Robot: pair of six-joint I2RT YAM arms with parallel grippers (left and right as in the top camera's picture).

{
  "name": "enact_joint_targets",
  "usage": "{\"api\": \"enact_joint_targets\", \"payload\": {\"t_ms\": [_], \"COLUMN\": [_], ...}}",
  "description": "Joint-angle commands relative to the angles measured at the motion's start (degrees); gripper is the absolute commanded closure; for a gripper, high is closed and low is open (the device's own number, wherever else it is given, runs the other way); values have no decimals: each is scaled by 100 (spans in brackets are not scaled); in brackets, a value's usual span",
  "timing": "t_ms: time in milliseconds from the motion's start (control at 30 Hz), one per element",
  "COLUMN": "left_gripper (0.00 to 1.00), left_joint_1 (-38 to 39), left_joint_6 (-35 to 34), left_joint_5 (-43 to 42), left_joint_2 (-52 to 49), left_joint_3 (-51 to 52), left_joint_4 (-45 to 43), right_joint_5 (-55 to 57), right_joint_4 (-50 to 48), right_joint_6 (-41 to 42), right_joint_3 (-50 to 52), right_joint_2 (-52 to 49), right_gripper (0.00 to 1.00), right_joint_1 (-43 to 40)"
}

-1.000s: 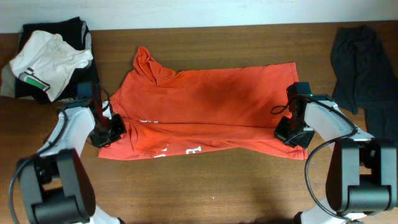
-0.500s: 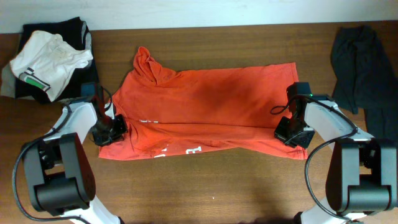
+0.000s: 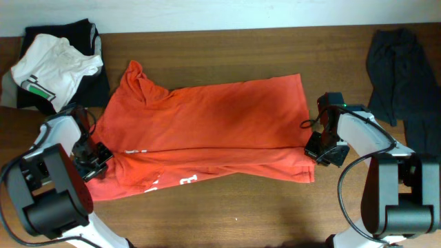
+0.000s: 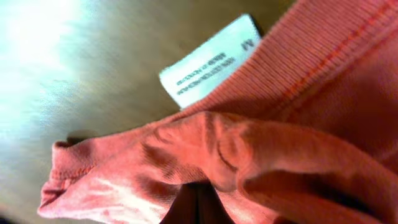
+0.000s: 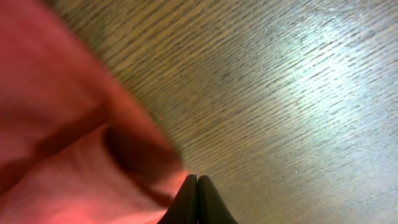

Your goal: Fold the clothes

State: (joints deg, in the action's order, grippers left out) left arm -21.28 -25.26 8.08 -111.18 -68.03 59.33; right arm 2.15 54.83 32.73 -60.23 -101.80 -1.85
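— Where is the red-orange T-shirt (image 3: pixel 207 131) lying?
— It is lying spread across the middle of the wooden table (image 3: pixel 234 213), partly folded, with white lettering (image 3: pixel 189 180) peeking out along its near edge.
— Is the left gripper (image 3: pixel 93 160) holding it?
— Yes, its jaws are pinching bunched cloth at the shirt's left corner, and a white label (image 4: pixel 208 62) is showing beside the hem.
— And the right gripper (image 3: pixel 322 151)?
— Its tips are pressing together just beside the right hem; I cannot tell whether any cloth is caught. A white T-shirt (image 3: pixel 52 69) is sitting at the far left, a dark garment (image 3: pixel 396 69) at the far right.
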Motion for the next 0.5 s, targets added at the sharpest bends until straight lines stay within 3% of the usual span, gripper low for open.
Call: {"api": "enact_joint_targets", "payload": {"t_ms": [0,267,300,333,367,400,433,467], "left_gripper": [99,99,96,88,78,72,50,1], "left_joint_1": [-122,-85,-66,-15,37,103,186,304], "left_joint_6": [-166,-11,2,4,9,63,227,308], "left_joint_5": [444,437,417,304,92,-247,-667,-994], "left_joint_2": [140,1086,1193,1344,1464,1558,1611,1609], "left_joint_3": [42,-179,-225,-264,-264,-264,-262,-260], "left_joint_4": [15,256,323,376,376,372,358,407], "right_joint_5": [114,-151,-466,-970,-1259,-1510,-1598,-1591], "right_joint_4": [-109,173,203,214,210,219,223,225], "right_joint_6": [4,-404,-691,-1014,-1115,-1150,-1147,-1147], "right_joint_3": [-76,-651,-734,-796,-800,-798,-785,-782], "right_joint_2": [138,514,621,713,741,748,734,723], "right_gripper": [96,96,89,56,34,18,15,15], "right_joint_1": [-37,-37,-37,-37,-37,-37,-37,-37]}}
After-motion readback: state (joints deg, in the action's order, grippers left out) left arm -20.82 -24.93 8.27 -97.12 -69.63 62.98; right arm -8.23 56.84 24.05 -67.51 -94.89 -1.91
